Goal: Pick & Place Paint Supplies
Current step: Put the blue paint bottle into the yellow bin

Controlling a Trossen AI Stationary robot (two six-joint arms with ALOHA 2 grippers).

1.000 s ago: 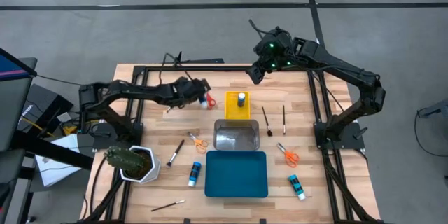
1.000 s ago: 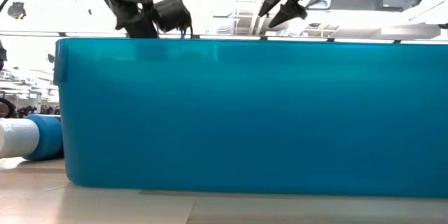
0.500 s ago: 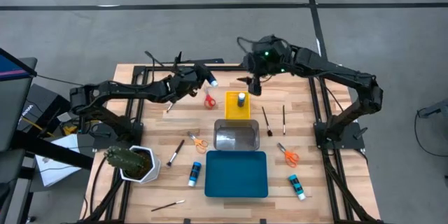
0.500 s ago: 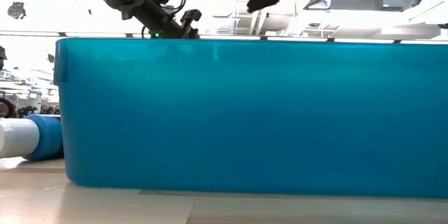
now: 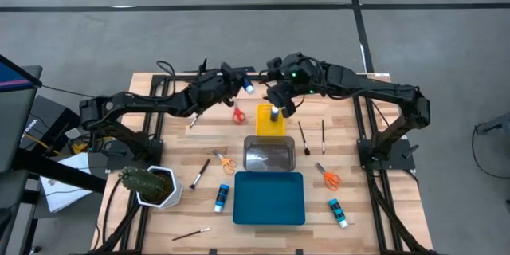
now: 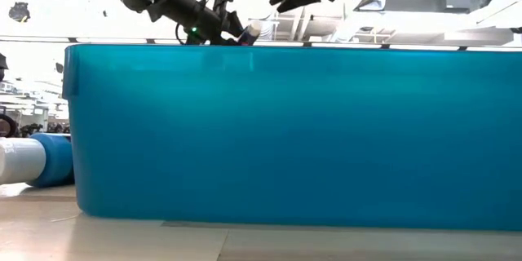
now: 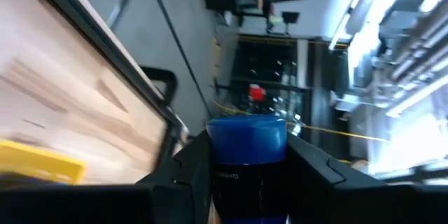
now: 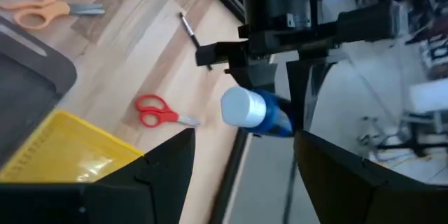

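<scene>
While the blue bottle point(image 8: 257, 111) is pinched by the left gripper point(image 5: 236, 86) above the table, the spread right gripper point(image 5: 277, 96) should be centred before release.

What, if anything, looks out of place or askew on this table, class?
Nothing is spilled or damaged. The supplies simply lie scattered: one blue bottle and another lie on their sides beside the blue tray. The left gripper holds a third bottle in the air, facing the open right gripper.
</scene>
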